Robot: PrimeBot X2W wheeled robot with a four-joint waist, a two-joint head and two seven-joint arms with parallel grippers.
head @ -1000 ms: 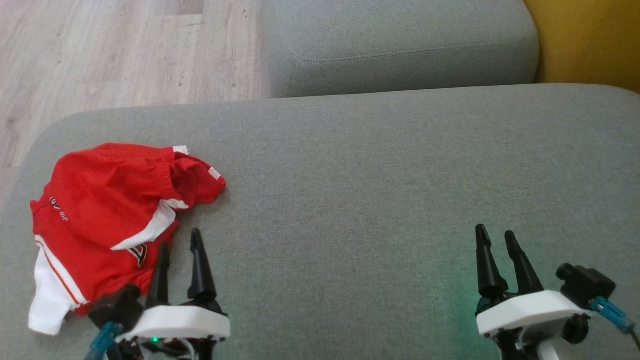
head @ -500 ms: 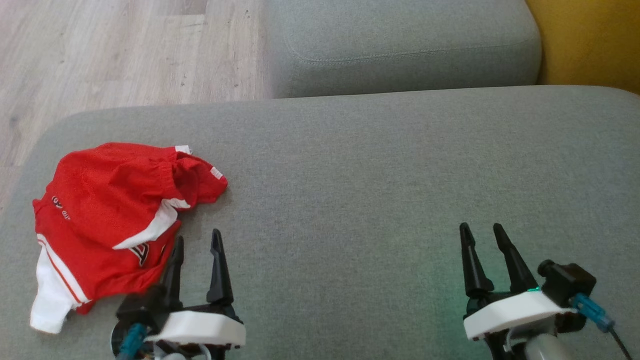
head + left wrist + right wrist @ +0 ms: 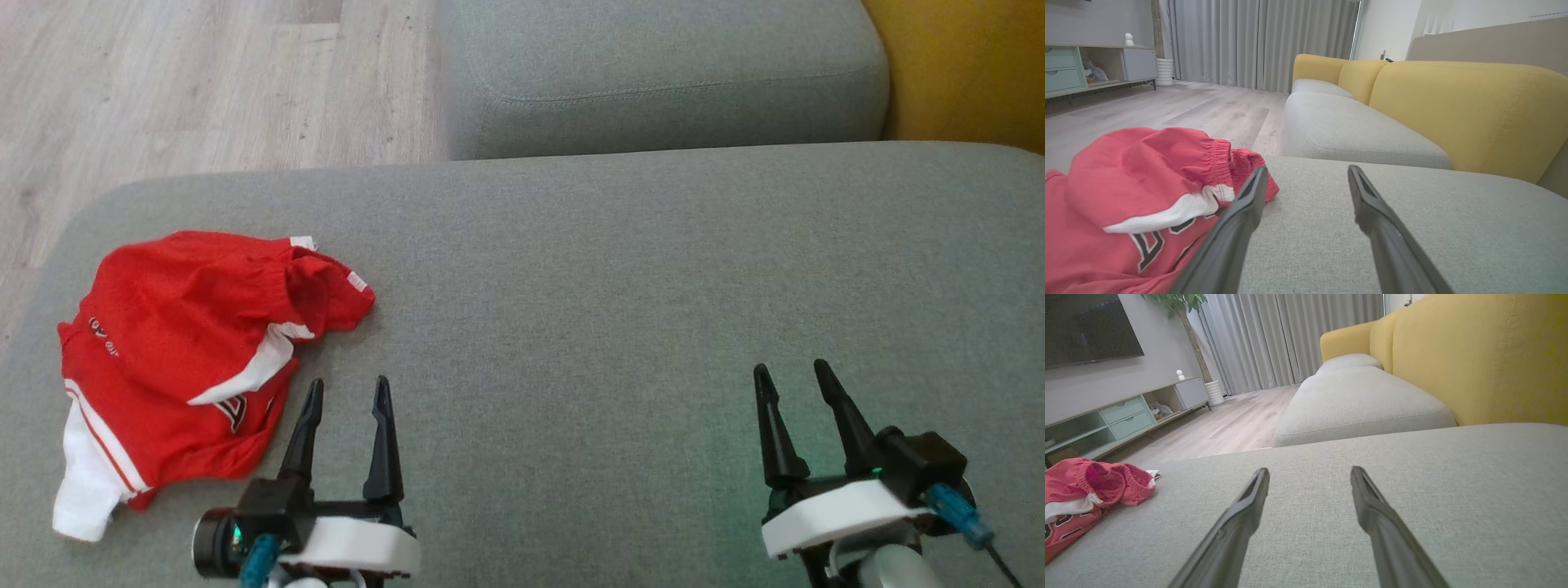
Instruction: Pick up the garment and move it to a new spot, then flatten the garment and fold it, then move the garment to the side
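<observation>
Lettering (image 3: 232,412) on the garment (image 3: 171,327) is illegible.

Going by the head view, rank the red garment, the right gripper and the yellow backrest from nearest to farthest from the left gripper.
1. Red garment, just to its left.
2. Right gripper, far across to the right.
3. Yellow backrest, upper right corner.

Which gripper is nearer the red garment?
Left. The left gripper sits open close beside the red garment; the right gripper is open, far off across the grey cushion.
</observation>
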